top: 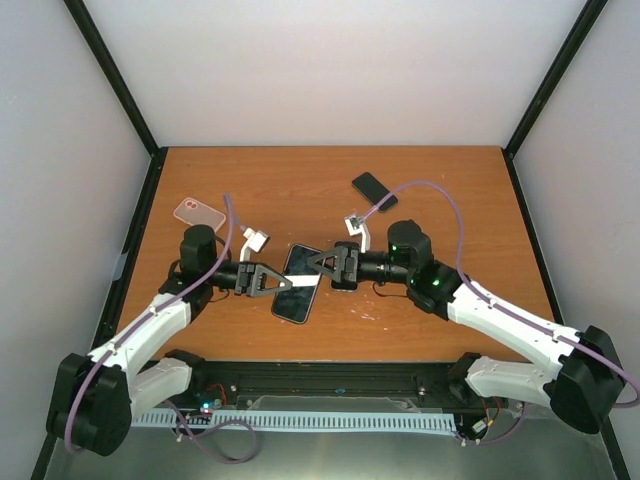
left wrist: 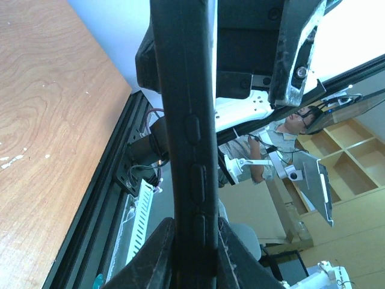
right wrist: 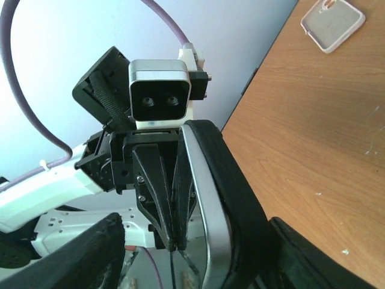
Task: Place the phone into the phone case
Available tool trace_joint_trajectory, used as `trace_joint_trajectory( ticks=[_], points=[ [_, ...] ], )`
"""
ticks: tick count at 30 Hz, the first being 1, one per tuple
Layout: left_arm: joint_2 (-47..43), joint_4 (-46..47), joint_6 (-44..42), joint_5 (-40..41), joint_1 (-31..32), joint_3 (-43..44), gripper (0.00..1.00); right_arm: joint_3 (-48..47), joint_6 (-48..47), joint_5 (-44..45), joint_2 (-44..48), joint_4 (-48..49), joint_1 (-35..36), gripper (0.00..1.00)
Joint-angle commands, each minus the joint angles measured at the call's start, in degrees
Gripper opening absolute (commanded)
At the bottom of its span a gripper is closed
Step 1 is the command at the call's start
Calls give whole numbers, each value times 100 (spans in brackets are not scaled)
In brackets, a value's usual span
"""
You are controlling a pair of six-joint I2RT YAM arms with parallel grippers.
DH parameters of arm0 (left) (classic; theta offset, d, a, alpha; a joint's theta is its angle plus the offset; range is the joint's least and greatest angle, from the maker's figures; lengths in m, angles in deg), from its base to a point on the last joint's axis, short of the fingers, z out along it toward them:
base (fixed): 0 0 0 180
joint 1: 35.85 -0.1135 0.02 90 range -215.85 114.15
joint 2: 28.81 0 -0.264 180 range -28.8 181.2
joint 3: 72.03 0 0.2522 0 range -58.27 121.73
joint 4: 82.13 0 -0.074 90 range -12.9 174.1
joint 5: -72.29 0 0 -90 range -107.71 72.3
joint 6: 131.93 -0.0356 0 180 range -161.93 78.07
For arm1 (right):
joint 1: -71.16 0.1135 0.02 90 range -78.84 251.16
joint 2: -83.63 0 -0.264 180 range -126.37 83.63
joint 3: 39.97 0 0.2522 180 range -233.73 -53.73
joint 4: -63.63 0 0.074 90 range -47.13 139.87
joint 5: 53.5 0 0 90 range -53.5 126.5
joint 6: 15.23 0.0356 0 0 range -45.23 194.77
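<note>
Spanning the scene is the wooden worktop (top: 450, 200), with both arms reaching inward from its near edge and meeting around its middle. The left arm (top: 150, 325) comes in from the left and the right arm (top: 500, 320) from the right, so the two wrists face each other.

The left pincer (top: 290, 282) is clenched on the phone (top: 297, 302). In the left wrist view its two fingers press against the phone's opposite faces, and the side edge with its buttons runs up between them. The right pincer (top: 312, 265) is released. In its own wrist view the fingers (right wrist: 90, 253) straddle the phone: one stands well clear of it and the other sits close beside its dark back. Whether that nearer finger touches the phone cannot be told.

The phone is dark with a silvery rim. It sits between the two pincers at about the middle of the worktop, its long side running roughly towards the near edge.

The pale pink phone case (top: 199, 212) lies flat near the left edge, well apart from the phone, with nothing in it.

A small dark flat slab (top: 374, 186) lies towards the far side, behind the right wrist.
</note>
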Motion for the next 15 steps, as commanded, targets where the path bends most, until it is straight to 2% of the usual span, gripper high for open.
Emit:
trace_joint_trajectory(
  ticks=[1,3,7,10,15],
  points=[
    [16,-360,-527,-221,25,462,15,-165,-43,-126,63,291,-81,57],
    [199,-722,-755,-131,26,523,15,-96,-178,39,91,287,-140,48],
    [501,-1457,-1129,210,26,653,12,192,-44,6,112,607,-473,20],
    [724,-2013,-1349,575,26,795,11,185,-277,216,245,434,-507,4],
    [1089,-2050,-1315,827,21,778,11,225,-903,686,326,81,-507,3]
  ],
)
